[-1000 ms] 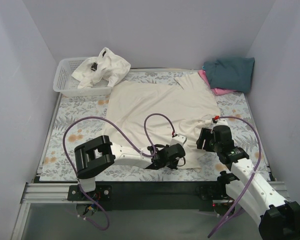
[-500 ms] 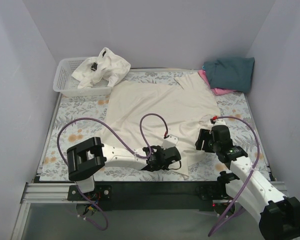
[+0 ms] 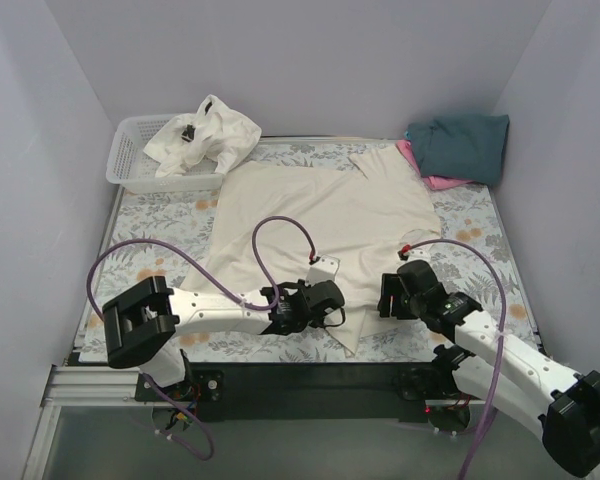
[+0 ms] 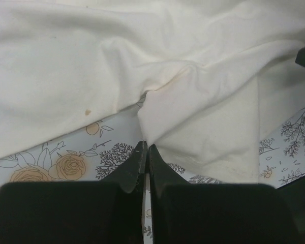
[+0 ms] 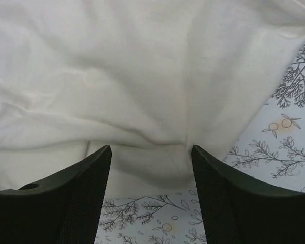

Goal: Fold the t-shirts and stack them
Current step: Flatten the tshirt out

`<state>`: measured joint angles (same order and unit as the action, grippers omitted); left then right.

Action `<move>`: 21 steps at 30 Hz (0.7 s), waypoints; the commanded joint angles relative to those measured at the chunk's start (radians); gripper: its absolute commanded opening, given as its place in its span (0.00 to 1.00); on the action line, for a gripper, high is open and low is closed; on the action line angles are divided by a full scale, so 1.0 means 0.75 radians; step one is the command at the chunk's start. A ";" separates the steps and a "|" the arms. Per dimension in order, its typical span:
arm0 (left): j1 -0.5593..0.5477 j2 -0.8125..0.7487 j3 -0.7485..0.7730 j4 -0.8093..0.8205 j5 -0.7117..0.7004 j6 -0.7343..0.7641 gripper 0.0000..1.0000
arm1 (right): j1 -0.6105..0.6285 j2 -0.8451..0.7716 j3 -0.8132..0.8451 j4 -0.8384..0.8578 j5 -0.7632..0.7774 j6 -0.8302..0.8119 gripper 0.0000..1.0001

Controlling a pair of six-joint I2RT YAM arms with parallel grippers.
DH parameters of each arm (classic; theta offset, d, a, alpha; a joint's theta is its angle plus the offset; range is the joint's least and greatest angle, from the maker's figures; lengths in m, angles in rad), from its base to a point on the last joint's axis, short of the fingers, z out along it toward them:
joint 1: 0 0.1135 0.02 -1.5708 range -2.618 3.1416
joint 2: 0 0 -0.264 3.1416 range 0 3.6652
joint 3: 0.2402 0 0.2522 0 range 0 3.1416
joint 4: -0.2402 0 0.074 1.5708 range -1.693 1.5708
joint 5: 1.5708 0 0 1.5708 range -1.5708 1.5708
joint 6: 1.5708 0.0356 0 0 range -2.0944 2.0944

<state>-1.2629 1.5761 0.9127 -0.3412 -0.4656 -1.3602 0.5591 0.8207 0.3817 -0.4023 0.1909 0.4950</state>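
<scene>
Two grippers sit at the near hem of the large cream cotton t-shirt [image 3: 320, 205], which lies spread over the floral-print table cover [image 3: 160, 230]. Your left gripper [image 4: 144, 148] has its black fingers pressed together, with a pinch of the shirt's edge at their tips. The cloth fans out ahead of it in creases that run back to that pinch, and patterned cover shows close by on either side of the tips. Your right gripper [image 5: 151, 152] stands wide apart, and cream fabric fills the gap between its fingers and nearly everything ahead. Cover shows only to its right and just short of the tips. You cannot tell whether those fingers touch the cloth. From above, the two grippers are near each other, with a narrow tongue of shirt reaching toward the table's near edge between them. Far ahead of the right gripper, a dark teal folded t-shirt [image 3: 460, 145] lies on a pink t-shirt [image 3: 438, 182]. Far ahead of the left one, a crumpled off-white t-shirt [image 3: 208, 135] hangs over a white plastic lattice basket [image 3: 130, 165].
</scene>
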 commanded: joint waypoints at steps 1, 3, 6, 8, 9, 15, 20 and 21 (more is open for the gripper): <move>0.035 -0.070 -0.041 0.074 0.025 0.032 0.00 | 0.111 -0.002 0.088 -0.083 0.109 0.125 0.58; 0.054 -0.079 -0.059 0.095 0.034 0.040 0.00 | 0.193 -0.002 0.105 -0.106 0.164 0.184 0.57; 0.082 -0.083 -0.078 0.109 0.048 0.057 0.00 | 0.291 0.014 0.141 -0.171 0.264 0.256 0.57; 0.097 -0.093 -0.090 0.126 0.068 0.071 0.00 | 0.308 0.028 0.146 -0.192 0.283 0.273 0.57; 0.109 -0.099 -0.102 0.140 0.077 0.073 0.00 | 0.312 0.033 0.148 -0.196 0.291 0.289 0.57; 0.154 -0.132 -0.135 0.179 0.109 0.095 0.00 | 0.345 0.035 0.140 -0.257 0.332 0.369 0.57; 0.185 -0.148 -0.172 0.210 0.146 0.114 0.00 | 0.343 0.104 0.129 -0.214 0.379 0.383 0.61; 0.187 -0.152 -0.176 0.216 0.150 0.122 0.00 | 0.343 0.124 0.129 -0.194 0.398 0.373 0.62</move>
<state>-1.1381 1.5078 0.7944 -0.2062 -0.3660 -1.2938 0.8120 0.8917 0.4618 -0.5728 0.4229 0.7490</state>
